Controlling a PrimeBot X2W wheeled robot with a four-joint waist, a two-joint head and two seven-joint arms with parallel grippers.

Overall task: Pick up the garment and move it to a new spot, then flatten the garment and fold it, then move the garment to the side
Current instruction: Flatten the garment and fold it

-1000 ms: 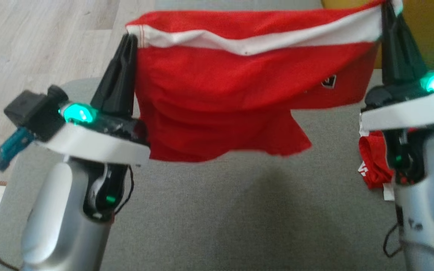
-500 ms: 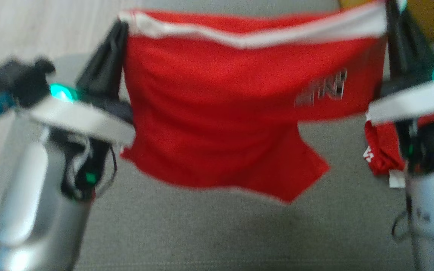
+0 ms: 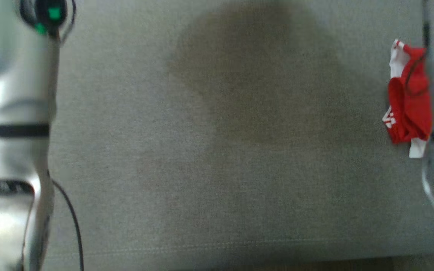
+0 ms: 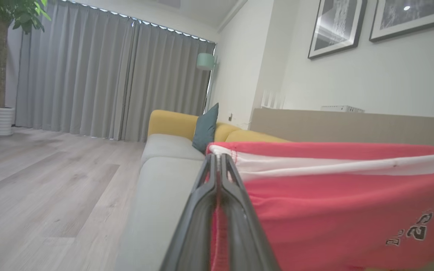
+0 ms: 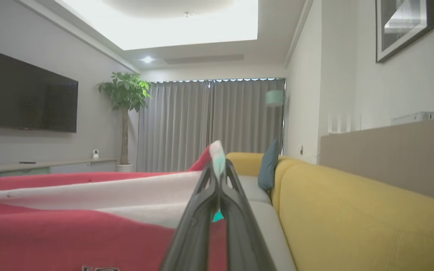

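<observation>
Both claws are clamped tight here, the left claw (image 4: 217,158) pinching one corner of the white-banded edge and the right claw (image 5: 217,167) the other. The red garment (image 4: 333,210) hangs strung between them above the grey sofa seat (image 3: 217,188). Thin grips, though: one slip and it drops in a heap, maybe onto that red bundle (image 3: 409,109) lying at the seat's right.

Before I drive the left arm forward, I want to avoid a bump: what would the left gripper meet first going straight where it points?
Probably the teal cushion at the far end of the sofa, well beyond the left gripper, shut on the red garment. Depth is unclear.
</observation>
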